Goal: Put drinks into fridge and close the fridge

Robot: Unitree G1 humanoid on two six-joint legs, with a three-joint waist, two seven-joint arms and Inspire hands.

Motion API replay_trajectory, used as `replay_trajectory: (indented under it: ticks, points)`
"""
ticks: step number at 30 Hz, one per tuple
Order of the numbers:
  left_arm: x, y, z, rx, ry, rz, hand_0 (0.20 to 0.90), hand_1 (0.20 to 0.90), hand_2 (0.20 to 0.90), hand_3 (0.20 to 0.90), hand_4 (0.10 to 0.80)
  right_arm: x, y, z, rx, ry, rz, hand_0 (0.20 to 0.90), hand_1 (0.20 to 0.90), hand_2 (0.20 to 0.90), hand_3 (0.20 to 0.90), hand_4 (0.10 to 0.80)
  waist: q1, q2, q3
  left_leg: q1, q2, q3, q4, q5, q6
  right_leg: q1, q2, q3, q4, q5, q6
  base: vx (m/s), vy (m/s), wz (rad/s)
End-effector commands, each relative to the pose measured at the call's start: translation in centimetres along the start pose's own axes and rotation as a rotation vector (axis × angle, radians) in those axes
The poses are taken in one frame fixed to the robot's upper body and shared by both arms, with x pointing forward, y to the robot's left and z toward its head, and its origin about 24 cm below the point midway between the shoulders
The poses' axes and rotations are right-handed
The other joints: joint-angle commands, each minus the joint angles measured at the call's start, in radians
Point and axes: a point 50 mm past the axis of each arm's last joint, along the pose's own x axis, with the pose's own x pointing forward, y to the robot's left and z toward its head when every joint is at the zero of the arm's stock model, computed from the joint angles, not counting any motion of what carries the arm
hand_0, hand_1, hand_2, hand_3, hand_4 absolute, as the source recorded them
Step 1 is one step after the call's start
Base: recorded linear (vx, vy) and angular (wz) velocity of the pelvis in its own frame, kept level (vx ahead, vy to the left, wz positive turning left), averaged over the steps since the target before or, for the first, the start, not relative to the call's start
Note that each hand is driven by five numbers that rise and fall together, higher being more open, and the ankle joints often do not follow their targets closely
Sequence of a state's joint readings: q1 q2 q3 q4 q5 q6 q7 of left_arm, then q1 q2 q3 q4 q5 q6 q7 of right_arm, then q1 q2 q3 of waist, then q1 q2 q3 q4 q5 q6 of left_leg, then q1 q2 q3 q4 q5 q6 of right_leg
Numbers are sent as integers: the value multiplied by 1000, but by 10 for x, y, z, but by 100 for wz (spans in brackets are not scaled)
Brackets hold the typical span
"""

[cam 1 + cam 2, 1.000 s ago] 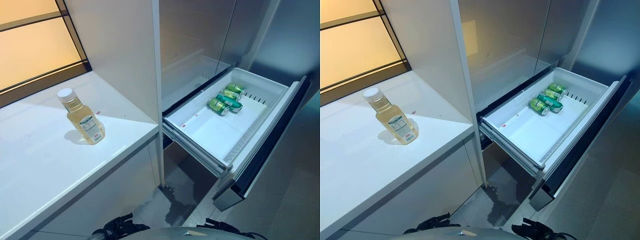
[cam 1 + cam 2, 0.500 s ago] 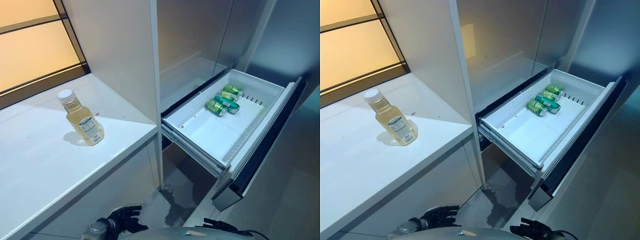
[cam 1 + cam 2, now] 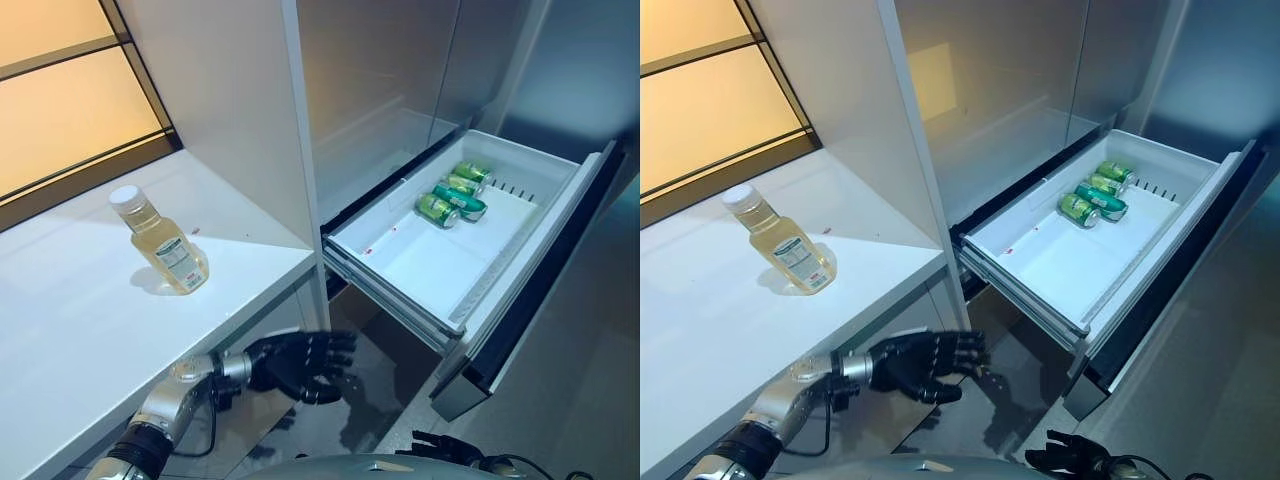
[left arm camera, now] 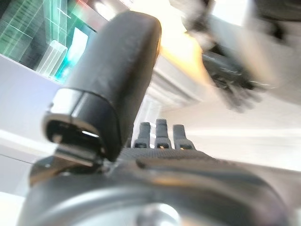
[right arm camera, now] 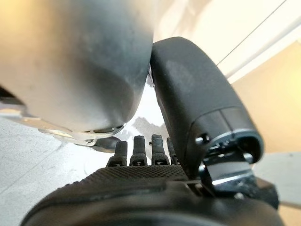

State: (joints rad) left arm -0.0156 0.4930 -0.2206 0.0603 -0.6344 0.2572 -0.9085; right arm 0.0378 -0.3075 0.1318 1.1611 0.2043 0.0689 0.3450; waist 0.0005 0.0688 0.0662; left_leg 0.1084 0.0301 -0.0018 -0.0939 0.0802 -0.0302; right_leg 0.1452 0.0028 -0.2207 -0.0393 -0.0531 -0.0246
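A bottle (image 3: 160, 241) of pale yellow drink with a white cap stands upright on the white counter (image 3: 70, 330) at the left. The fridge's lower drawer (image 3: 440, 265) stands pulled out at the right, with green cans (image 3: 452, 193) lying at its far end. My left hand (image 3: 295, 362) is open and empty, fingers spread, held below the counter's front edge and in front of the drawer. It also shows in the right eye view (image 3: 915, 362). My right hand (image 3: 1070, 462) hangs low at the bottom edge, with relaxed fingers and nothing in it.
A white cabinet panel (image 3: 235, 110) stands between the counter and the fridge. The fridge's grey upper doors (image 3: 385, 70) are shut above the drawer. A window frame (image 3: 70, 150) runs behind the counter. Grey floor (image 3: 570, 390) lies to the right of the drawer.
My left arm has risen from the bottom edge and the hand now reaches forward below the counter with fingers spread. The camera has shifted a little. The bottle and the drawer have not moved.
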Motion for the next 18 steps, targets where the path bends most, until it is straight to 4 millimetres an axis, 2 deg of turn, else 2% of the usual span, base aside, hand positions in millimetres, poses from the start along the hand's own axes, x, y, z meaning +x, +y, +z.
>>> replay_trajectory:
  ticks: [1, 4, 8, 10, 13, 14, 16, 18]
  points:
    - [-11, -13, 96, 236, -413, -115, 900, 900, 900, 900, 800, 0, -1, 0, -18, -4, -14, 900, 900, 900, 900, 800, 27, -22, 4, 28, -61, 30, 10, -132, 46, -19, -30, 25, 40, -21, 76, 11, -24, 19]
    - [-19, -36, 126, 336, -595, -230, 900, 900, 900, 900, 800, 2, 4, -9, -8, 11, -18, 900, 900, 900, 900, 800, 41, -25, -8, 29, -63, 12, 7, -133, 47, -10, -28, 16, 36, -25, 72, 22, -33, 14]
    - [-27, -51, 155, 423, -793, -258, 900, 900, 900, 900, 800, 3, 11, -18, -26, 34, -14, 900, 900, 900, 900, 800, 44, -30, -20, 32, -64, -1, 7, -135, 46, -2, -25, 12, 35, -31, 67, 38, -23, 15]
    - [-30, -54, 162, 440, -864, -261, 900, 900, 900, 900, 800, 4, 13, -19, -36, 41, -12, 900, 900, 900, 900, 800, 45, -32, -23, 33, -64, -4, 7, -136, 46, 1, -24, 10, 33, -33, 65, 30, -18, 5]
    - [-41, -58, 180, 500, -1054, -166, 900, 900, 900, 900, 800, 5, 19, -23, -52, 50, -1, 900, 900, 900, 900, 800, 49, -39, -28, 32, -64, -15, 7, -136, 44, 4, -20, 7, 36, -38, 62, 22, -22, 1]
    - [-48, -58, 185, 579, -1139, -49, 900, 900, 900, 900, 800, 6, 22, -23, -61, 53, 5, 900, 900, 900, 900, 800, 52, -42, -28, 31, -64, -23, 7, -134, 42, 5, -19, 3, 39, -41, 59, 29, -33, 3]
    - [-53, -60, 189, 630, -1179, 14, 900, 900, 900, 900, 800, 7, 24, -23, -63, 55, 8, 900, 900, 900, 900, 800, 57, -45, -29, 29, -66, -30, 7, -132, 41, 7, -17, -1, 38, -43, 57, 15, -24, 4]
    - [-63, -63, 194, 745, -1257, 182, 900, 900, 900, 900, 800, 8, 28, -25, -81, 63, 15, 900, 900, 900, 900, 800, 70, -50, -29, 25, -67, -46, 7, -128, 39, 8, -13, -8, 42, -49, 52, 18, -29, 10]
